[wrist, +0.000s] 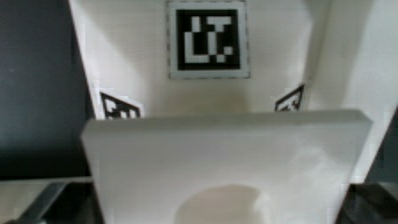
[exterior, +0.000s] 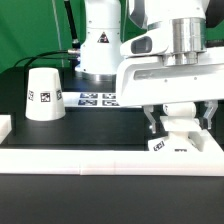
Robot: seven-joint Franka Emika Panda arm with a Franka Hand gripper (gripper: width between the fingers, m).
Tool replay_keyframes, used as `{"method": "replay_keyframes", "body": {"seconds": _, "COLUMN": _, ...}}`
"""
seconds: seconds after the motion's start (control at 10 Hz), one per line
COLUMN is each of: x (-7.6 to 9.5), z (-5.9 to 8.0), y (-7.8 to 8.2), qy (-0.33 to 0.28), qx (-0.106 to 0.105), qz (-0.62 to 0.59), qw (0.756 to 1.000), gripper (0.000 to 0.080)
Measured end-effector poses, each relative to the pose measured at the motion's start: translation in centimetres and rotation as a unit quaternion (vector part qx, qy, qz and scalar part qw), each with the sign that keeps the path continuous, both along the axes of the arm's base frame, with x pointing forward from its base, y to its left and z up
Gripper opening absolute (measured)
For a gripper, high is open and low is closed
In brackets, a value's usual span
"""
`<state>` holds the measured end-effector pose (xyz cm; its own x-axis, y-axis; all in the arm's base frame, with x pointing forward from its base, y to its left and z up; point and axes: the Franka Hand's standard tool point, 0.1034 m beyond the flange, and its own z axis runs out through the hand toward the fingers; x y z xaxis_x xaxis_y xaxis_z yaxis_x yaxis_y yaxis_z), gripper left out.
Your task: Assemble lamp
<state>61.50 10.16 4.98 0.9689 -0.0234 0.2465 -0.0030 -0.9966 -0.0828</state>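
Observation:
The white square lamp base (exterior: 172,145) sits at the exterior view's right, against a low white wall (exterior: 100,160), with tags on its front. My gripper (exterior: 178,126) reaches straight down over it, one finger on each side of the bulb. The base (wrist: 228,150) fills the wrist view, with a big tag on its far part and a round hollow near the jaws. The dark fingers (wrist: 39,205) stand clear of the bulb's sides, so the gripper is open around it. The cone shade (exterior: 45,95) stands upright at the left, well apart. The bulb is on top of the base.
The marker board (exterior: 95,98) lies flat at the middle back, in front of the robot's white body (exterior: 100,45). The low white wall runs along the front edge and turns a corner at the far left (exterior: 5,125). The table top is black.

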Motion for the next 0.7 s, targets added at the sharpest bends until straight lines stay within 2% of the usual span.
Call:
{"method": "replay_keyframes", "body": {"seconds": 0.2, "x": -1.4, "z": 0.3, "y": -0.1, "qy": 0.006, "qx": -0.001, "qz": 0.002, "qw": 1.0, "gripper": 0.0697}}
{"method": "replay_keyframes", "body": {"seconds": 0.4, "x": -2.3, "z": 0.5, "y": -0.3, "qy": 0.01, "qx": -0.003, "qz": 0.003, "qw": 1.0, "gripper": 0.0699}}
{"method": "replay_keyframes", "body": {"seconds": 0.7, "x": -4.5, "z": 2.3, "y": -0.2, "qy": 0.024, "qx": -0.001, "qz": -0.001, "qw": 1.0, "gripper": 0.0699}}
